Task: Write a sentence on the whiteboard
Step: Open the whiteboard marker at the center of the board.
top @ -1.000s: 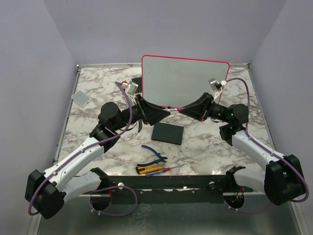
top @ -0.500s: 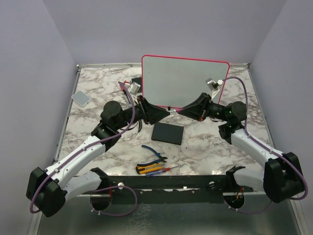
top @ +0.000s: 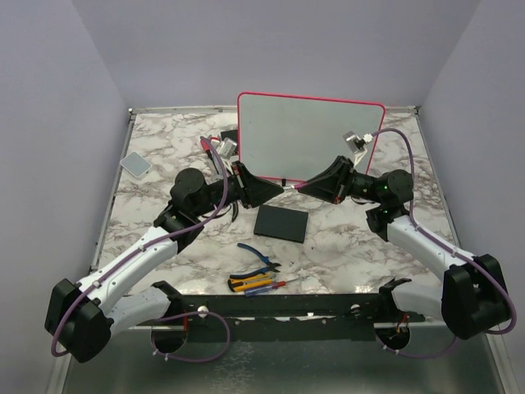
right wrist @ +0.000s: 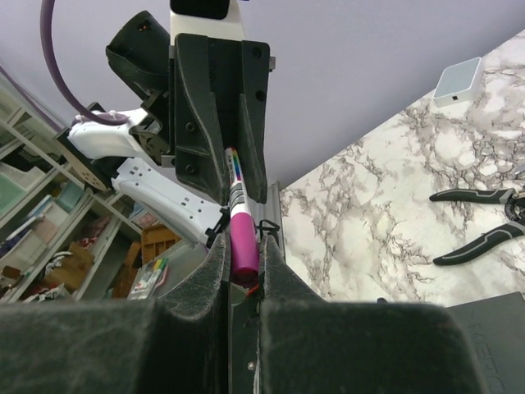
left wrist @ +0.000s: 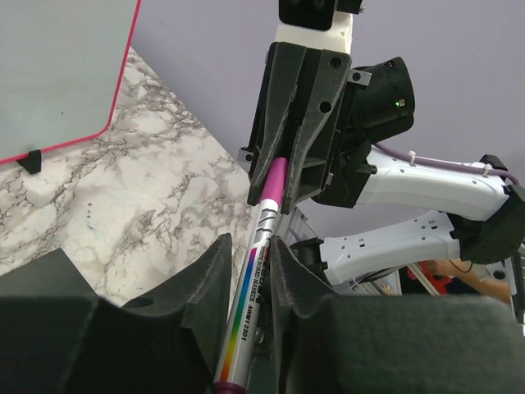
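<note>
The left gripper [left wrist: 252, 248] is clenched on the white barrel of a rainbow-striped marker [left wrist: 256, 261] — of its print only "2301" reads clearly — while the right gripper [right wrist: 244, 246] clamps its pink cap [right wrist: 243, 238], both just in front of the upright whiteboard [top: 312, 135] at the far middle of the marble table [top: 344, 246].

A robotics lab or workshop bench: a marble-patterned table [top: 344, 238] boxed in by plain lilac walls [top: 49, 123], with the left arm [top: 131, 267] and right arm [top: 422, 242] bolted to a black rail [top: 287, 310] at its near edge. Pliers [top: 258, 256] and other hand tools [top: 254, 284] lie loose on it (beyond the enclosure, the right wrist view catches cluttered storage shelves [right wrist: 33, 205])
</note>
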